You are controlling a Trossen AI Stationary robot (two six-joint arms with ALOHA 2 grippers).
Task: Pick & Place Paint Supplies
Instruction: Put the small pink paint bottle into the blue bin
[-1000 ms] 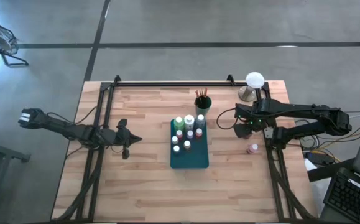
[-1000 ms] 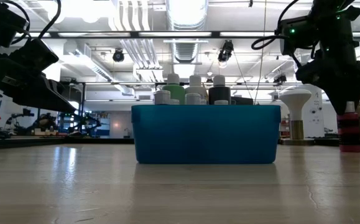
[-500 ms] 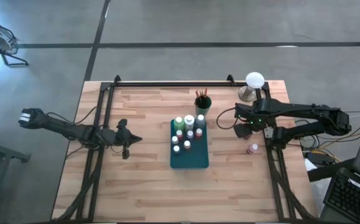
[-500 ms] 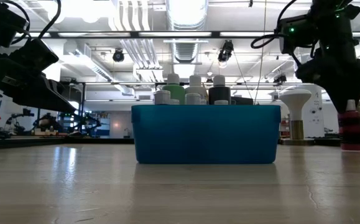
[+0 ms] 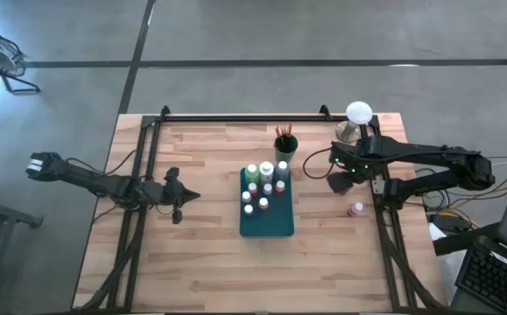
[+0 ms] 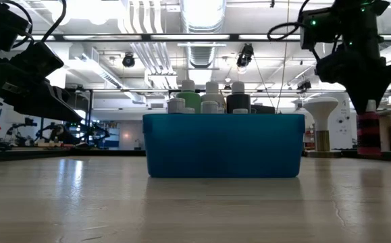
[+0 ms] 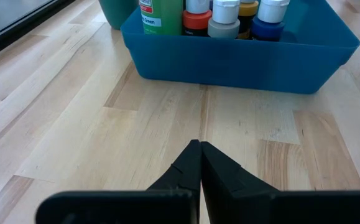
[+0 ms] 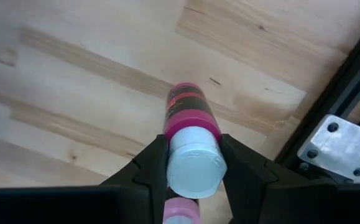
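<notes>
- Waiting at the left of the surface [image 5: 200,262], the left gripper [image 7: 199,149] has its fingers pressed together on nothing, pointed at the near wall of the teal tray [image 7: 242,59].
- Moving to the middle, the teal tray stands on the surface with a cluster of white-capped paint bottles [image 5: 264,188] upright in its far half; the taller light-green bottle [image 7: 161,14] stands at the far end among them. The near half of the tray looks bare from above.
- Just beyond the tray stands a dark green cup [image 5: 285,145] with thin wooden-handled brushes [image 5: 283,131] upright in it.
- At the right, the right gripper [image 8: 192,163] is clamped on the white cap of a pink bottle [image 8: 189,106] and, in the low view, carries it clear of the surface.
- Another pink bottle [image 5: 355,209] stands on the surface near the right rail, not yet collected.
- The step in hand looks like the carry after a pick; the next move probably calls for bringing the held bottle over the tray's free half and lowering it upright, clear of the bottles already there.
- The white-domed object [image 5: 358,113] at the far right corner takes no part.
</notes>
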